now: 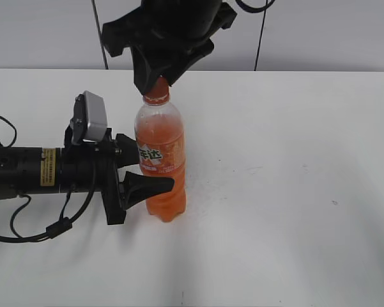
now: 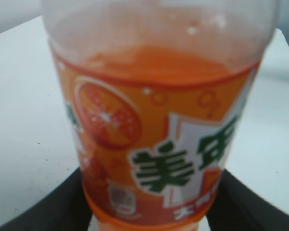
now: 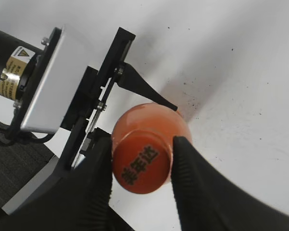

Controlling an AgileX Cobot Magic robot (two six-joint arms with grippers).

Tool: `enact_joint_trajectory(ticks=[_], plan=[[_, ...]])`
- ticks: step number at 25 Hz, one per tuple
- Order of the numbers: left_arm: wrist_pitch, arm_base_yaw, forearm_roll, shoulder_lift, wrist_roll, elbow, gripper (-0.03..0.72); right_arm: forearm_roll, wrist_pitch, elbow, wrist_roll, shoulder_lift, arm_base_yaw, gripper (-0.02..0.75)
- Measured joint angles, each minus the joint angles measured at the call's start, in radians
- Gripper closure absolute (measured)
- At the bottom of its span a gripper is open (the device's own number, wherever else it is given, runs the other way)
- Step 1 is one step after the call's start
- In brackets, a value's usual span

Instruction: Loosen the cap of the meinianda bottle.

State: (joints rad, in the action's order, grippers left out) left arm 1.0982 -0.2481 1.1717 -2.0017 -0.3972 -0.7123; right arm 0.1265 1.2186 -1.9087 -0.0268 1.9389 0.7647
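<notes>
The meinianda bottle (image 1: 161,160) stands upright on the white table, full of orange liquid. My left gripper (image 1: 147,167) comes in from the left and is shut on the bottle's labelled middle; in the left wrist view the label (image 2: 154,125) fills the frame between the two black fingers (image 2: 149,211). My right gripper (image 1: 160,77) comes down from above and is shut on the orange cap (image 1: 157,91), which it mostly hides. In the right wrist view the cap (image 3: 142,163), with dark characters on top, sits between the two black fingers (image 3: 143,155).
The white table (image 1: 294,192) stretches to the right and front of the bottle. The left arm, its wrist camera (image 1: 91,118) and its cables (image 1: 25,224) lie low over the table's left side. A pale wall is behind.
</notes>
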Motion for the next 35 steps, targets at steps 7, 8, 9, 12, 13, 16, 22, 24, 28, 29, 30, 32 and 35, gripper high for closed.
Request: enact_joint_trajectory(ticks=[7, 8, 9, 12, 13, 16, 22, 24, 28, 29, 30, 32, 35], plan=[[0.0, 0.0, 0.0, 0.0, 0.0, 0.0, 0.274, 0.022, 0.0, 0.0, -0.072, 0.002, 0.0, 0.468], [0.0, 0.0, 0.0, 0.0, 0.0, 0.0, 0.274, 0.026, 0.0, 0.0, -0.111, 0.002, 0.0, 0.468], [0.001, 0.0, 0.001, 0.0, 0.0, 0.0, 0.274, 0.028, -0.001, 0.0, -0.153, 0.002, 0.0, 0.468], [0.002, 0.001, 0.004, 0.0, 0.0, 0.0, 0.274, 0.037, -0.001, 0.0, -0.375, 0.002, -0.001, 0.468], [0.002, 0.001, 0.004, 0.0, 0.0, 0.0, 0.274, 0.038, -0.001, 0.0, -0.479, 0.002, -0.001, 0.468], [0.002, 0.001, 0.004, 0.0, 0.0, 0.0, 0.274, 0.036, -0.001, 0.0, -0.772, 0.002, -0.001, 0.468], [0.002, 0.001, 0.004, 0.0, 0.0, 0.0, 0.274, 0.036, 0.0, 0.0, -1.064, 0.004, -0.001, 0.468], [0.002, 0.001, 0.004, 0.0, 0.0, 0.0, 0.274, 0.036, 0.0, 0.0, -1.085, 0.004, -0.001, 0.468], [0.002, 0.001, 0.003, 0.0, 0.0, 0.0, 0.274, 0.036, 0.001, 0.0, -1.103, 0.004, -0.001, 0.464], [0.002, 0.001, 0.003, 0.0, 0.0, 0.0, 0.274, 0.036, 0.001, 0.0, -1.105, 0.004, -0.001, 0.459], [0.002, 0.001, 0.003, 0.0, 0.0, 0.0, 0.274, 0.035, 0.001, 0.0, -1.106, 0.005, -0.001, 0.451], [0.002, 0.001, 0.002, 0.0, 0.0, 0.0, 0.274, 0.033, 0.001, 0.0, -1.106, 0.005, -0.001, 0.423], [0.002, 0.0, 0.003, 0.0, 0.0, 0.0, 0.274, 0.04, 0.001, 0.0, -1.089, -0.001, -0.001, 0.346]])
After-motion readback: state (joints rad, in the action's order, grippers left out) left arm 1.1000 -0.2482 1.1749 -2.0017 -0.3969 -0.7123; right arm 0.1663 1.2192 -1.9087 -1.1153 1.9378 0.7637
